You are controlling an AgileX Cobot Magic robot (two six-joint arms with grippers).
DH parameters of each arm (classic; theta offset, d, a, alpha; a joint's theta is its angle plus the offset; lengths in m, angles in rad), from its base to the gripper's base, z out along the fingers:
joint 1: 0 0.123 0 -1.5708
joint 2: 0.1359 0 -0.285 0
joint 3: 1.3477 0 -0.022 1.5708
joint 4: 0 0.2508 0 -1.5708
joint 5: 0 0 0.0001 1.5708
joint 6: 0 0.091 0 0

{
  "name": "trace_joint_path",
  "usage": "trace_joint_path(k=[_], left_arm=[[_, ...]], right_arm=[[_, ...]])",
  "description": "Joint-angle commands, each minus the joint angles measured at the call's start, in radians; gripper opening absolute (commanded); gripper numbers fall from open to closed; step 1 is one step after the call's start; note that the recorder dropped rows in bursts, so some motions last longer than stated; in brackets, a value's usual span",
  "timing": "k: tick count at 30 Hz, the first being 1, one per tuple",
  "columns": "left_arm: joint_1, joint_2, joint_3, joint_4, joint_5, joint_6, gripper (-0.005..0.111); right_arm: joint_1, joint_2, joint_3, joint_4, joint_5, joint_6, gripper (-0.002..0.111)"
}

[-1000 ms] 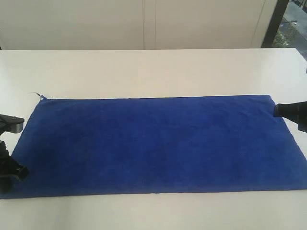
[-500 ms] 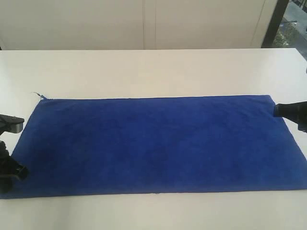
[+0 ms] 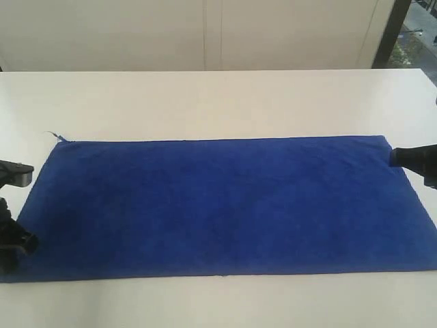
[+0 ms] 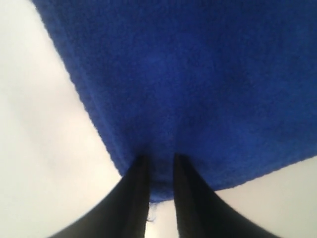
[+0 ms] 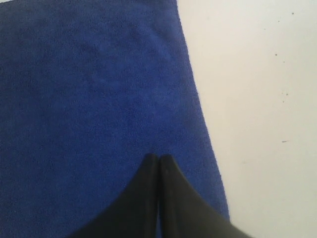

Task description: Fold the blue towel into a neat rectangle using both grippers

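The blue towel (image 3: 225,205) lies spread flat, a long rectangle on the white table (image 3: 218,102). A loose thread (image 3: 51,134) trails from its far left corner. My left gripper (image 3: 19,243) is at the towel's near left corner. In the left wrist view its fingers (image 4: 139,171) stand a narrow gap apart, with that corner's cloth (image 4: 161,183) loose between them. My right gripper (image 3: 396,157) is at the towel's right end near the far corner. In the right wrist view this gripper (image 5: 158,157) is shut with nothing in it, well above the cloth (image 5: 89,89).
Bare white table surrounds the towel on all sides. A pale wall (image 3: 205,34) runs behind the table, and a dark post (image 3: 390,31) stands at the back right. The towel's near edge (image 3: 225,275) lies close to the table's front.
My left gripper has opened slightly at the towel's near corner. The towel and the right gripper have not visibly moved.
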Motion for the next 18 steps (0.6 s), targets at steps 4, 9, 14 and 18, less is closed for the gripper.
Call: trace_joint_path(k=[4,9,14,18], left_arm=[[-0.001,-0.091,-0.007,0.002,0.019,-0.009,0.025],[-0.001,-0.139,-0.007,-0.002,0.012,-0.009,0.025],[-0.001,-0.13,-0.005,-0.031,-0.003,-0.011,0.023],[-0.001,-0.128,-0.005,-0.041,-0.008,-0.011,0.01]], right_arm=[[0.001,-0.007,0.001,-0.003,-0.006,-0.013,0.0],[0.001,-0.007,0.001,-0.003,-0.006,-0.013,0.0],[0.001,-0.007,0.001,-0.003,-0.002,-0.013,0.0],[0.001,-0.007,0.001,-0.003,0.003,-0.013,0.0]])
